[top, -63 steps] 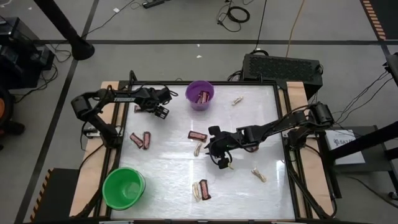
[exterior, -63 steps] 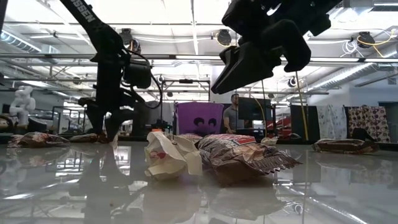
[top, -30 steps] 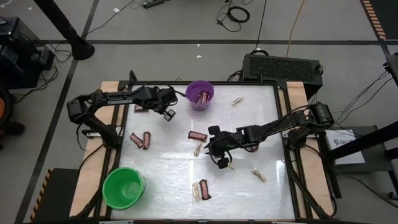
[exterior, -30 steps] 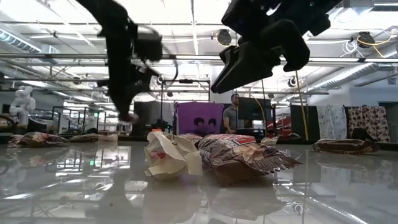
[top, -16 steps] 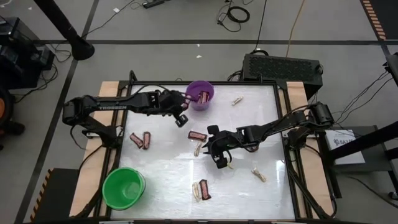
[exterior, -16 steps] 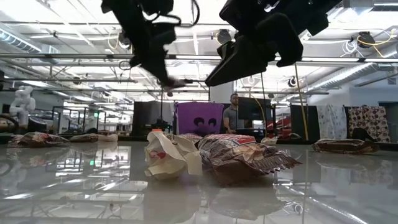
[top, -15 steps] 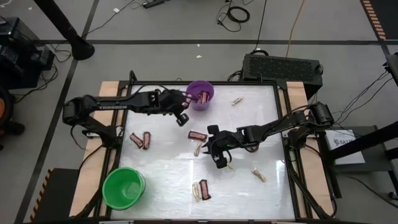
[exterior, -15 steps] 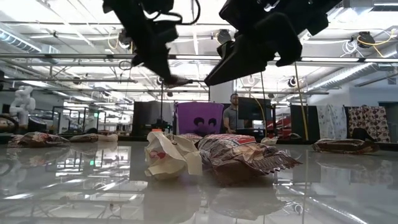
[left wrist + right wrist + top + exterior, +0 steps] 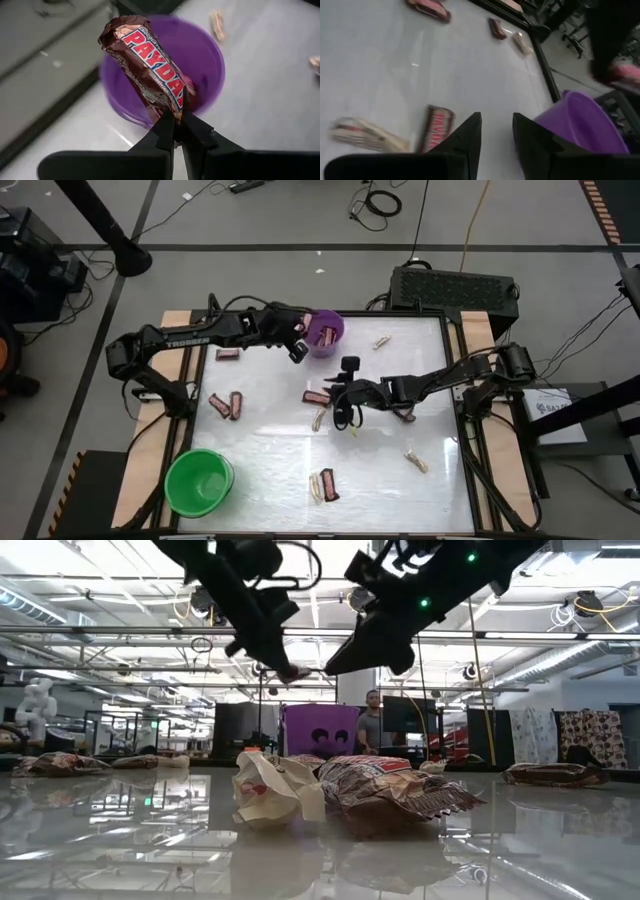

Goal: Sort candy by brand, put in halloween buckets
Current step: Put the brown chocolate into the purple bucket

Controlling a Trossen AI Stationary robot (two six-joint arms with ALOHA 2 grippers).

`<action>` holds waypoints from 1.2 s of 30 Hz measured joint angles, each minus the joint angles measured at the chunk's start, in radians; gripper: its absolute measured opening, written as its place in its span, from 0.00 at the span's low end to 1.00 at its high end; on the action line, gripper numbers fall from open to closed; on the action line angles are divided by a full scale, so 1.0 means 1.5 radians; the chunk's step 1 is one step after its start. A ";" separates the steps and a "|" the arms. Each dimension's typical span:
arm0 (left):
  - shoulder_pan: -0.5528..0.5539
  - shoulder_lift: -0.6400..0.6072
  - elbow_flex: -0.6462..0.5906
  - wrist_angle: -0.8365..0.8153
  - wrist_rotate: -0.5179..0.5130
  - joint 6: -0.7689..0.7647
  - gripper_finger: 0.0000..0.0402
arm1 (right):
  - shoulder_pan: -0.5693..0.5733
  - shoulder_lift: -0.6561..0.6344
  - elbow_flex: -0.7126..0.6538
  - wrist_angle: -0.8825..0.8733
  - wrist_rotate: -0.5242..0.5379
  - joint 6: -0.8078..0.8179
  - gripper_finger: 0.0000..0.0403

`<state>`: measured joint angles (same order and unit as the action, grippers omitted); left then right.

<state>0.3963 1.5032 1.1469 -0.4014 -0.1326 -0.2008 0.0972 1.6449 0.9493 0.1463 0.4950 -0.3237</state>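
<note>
My left gripper [image 9: 298,350] is shut on a dark brown candy bar [image 9: 145,65], up in the air at the left rim of the purple bucket [image 9: 322,330], which has a bar inside. My right gripper [image 9: 340,412] hovers open over the table's middle, above a brown bar [image 9: 437,125] and a pale twisted candy [image 9: 365,135] that lie flat on the table. Nothing shows between its tips. The green bucket [image 9: 200,480] stands at the near left. My left gripper pinches the bar's crimped end [image 9: 172,106] between its two fingers. The fingers come slanting down from the table's left. The bar sticks out past the fingertips, lifted clear, over the purple bucket [image 9: 205,55].
Brown bars lie at the far left [image 9: 228,353], left [image 9: 226,404] and near middle [image 9: 328,485]. Pale candies lie at the far side [image 9: 381,340] and near right [image 9: 415,462]. A wooden frame [image 9: 176,340] edges the table. A person shows in the room behind [image 9: 376,720].
My left gripper has carried the bar up and toward the table's right and far edge, from the far left to the purple bucket's rim. My right gripper has gone toward the far side and turned, still raised above the table.
</note>
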 joint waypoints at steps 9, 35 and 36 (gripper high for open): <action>0.038 0.077 0.000 0.122 0.058 0.004 0.05 | -0.060 0.000 0.000 0.000 0.000 -0.002 0.26; 0.051 0.040 0.041 0.001 0.083 0.056 0.50 | -0.071 0.000 0.000 -0.020 -0.007 0.037 0.26; 0.048 0.029 0.052 -0.036 0.083 0.056 0.52 | -0.069 0.000 0.000 -0.022 -0.023 0.044 0.26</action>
<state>0.4682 1.5469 1.2252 -0.4550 -0.0078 -0.1171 -0.0067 1.6450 0.9489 0.1135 0.4607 -0.2577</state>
